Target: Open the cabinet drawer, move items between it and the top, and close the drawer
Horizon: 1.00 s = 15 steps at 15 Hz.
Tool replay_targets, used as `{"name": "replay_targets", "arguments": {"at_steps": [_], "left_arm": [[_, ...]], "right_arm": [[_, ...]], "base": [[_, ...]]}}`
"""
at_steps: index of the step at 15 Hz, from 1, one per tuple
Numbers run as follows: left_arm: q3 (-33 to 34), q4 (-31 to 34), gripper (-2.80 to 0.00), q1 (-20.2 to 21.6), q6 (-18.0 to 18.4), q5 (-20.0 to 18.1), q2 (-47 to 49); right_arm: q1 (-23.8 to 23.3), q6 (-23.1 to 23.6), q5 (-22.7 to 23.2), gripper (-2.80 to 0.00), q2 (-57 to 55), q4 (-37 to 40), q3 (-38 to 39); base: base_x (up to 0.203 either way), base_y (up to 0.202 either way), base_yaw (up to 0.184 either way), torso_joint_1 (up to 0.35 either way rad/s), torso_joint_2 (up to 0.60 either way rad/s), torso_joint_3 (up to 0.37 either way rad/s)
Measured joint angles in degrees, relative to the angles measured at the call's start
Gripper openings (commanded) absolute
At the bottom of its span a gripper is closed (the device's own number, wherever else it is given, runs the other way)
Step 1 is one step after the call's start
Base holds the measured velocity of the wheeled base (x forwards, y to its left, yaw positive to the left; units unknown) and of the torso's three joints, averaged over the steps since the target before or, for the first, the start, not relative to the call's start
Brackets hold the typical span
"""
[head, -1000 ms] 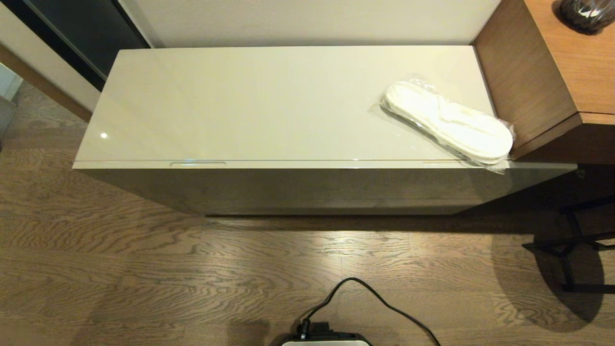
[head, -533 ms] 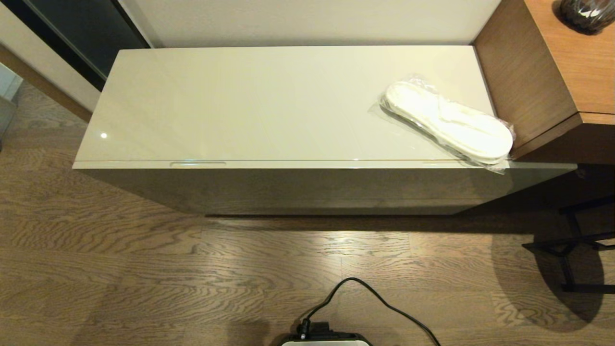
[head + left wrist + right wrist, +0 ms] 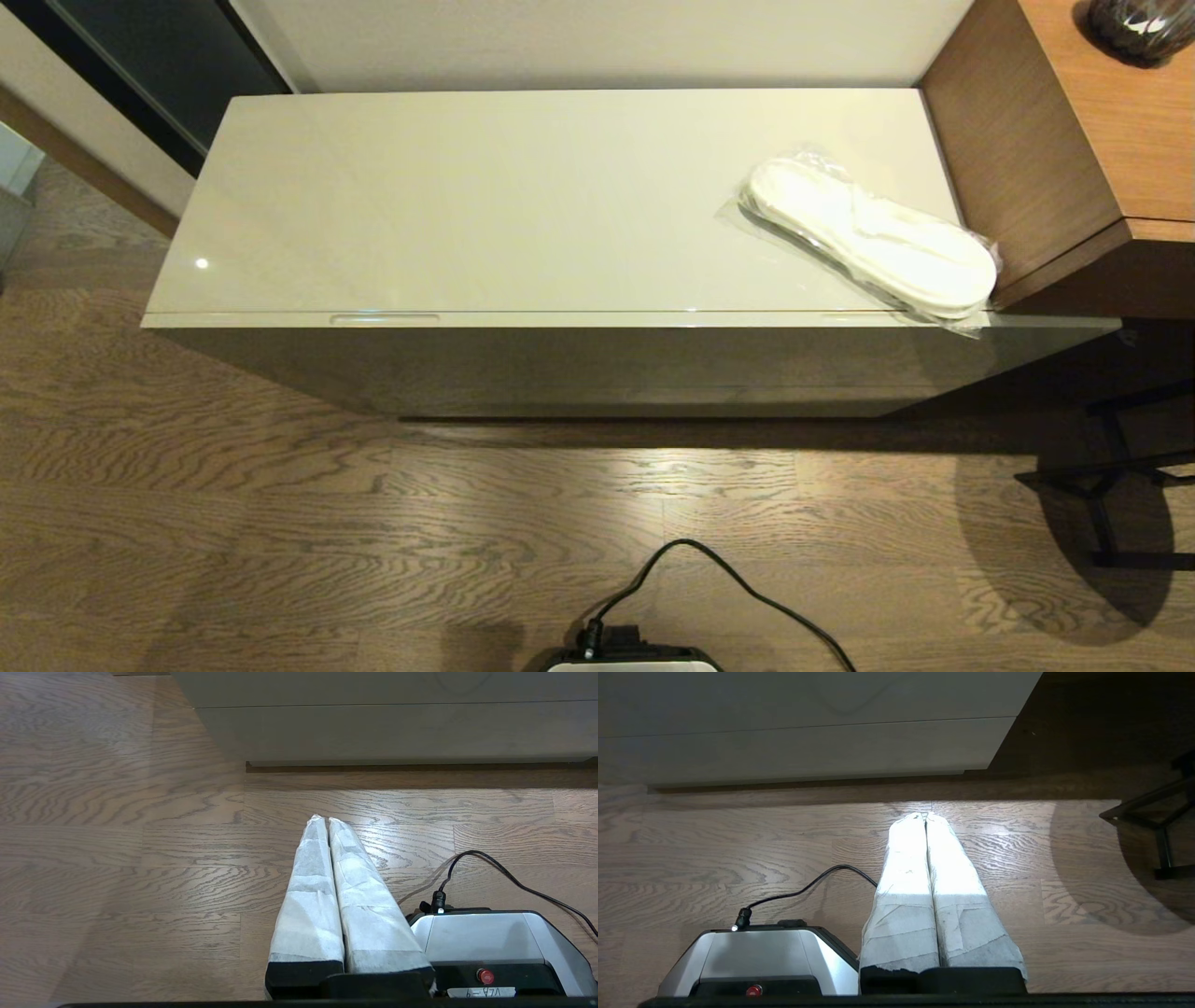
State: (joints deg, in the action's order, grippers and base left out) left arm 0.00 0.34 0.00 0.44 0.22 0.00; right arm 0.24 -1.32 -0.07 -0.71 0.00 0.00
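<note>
1. Both hands are parked low over the floor, out of my head view; the left hand has its wrapped fingers pressed together on nothing, and the right hand is the same, fingers touching, empty.
2. Ahead of each hand I see bare floor up to the cabinet's front; the robot's base and its black cable lie between them.
3. At the right, the brown unit butts against the cabinet end, and a black frame stands on the floor near it.
4. I see the drawer fully shut, its slot handle along the front edge, so its contents are hidden.
5. White slippers in clear plastic lie flat and slantwise on the top at its right end, one tip reaching the front edge, close beside the brown unit.
</note>
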Motion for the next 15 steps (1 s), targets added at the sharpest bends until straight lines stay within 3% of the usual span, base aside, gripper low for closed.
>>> {"name": "replay_targets", "arguments": {"at_steps": [15], "left_arm": [[0.0, 0.0, -2.8, 0.0, 0.0, 0.0, 0.0]], "right_arm": [[0.0, 0.0, 0.0, -2.8, 0.0, 0.0, 0.0]], "base": [[0.0, 0.0, 0.0, 0.0, 0.0, 0.0]]}}
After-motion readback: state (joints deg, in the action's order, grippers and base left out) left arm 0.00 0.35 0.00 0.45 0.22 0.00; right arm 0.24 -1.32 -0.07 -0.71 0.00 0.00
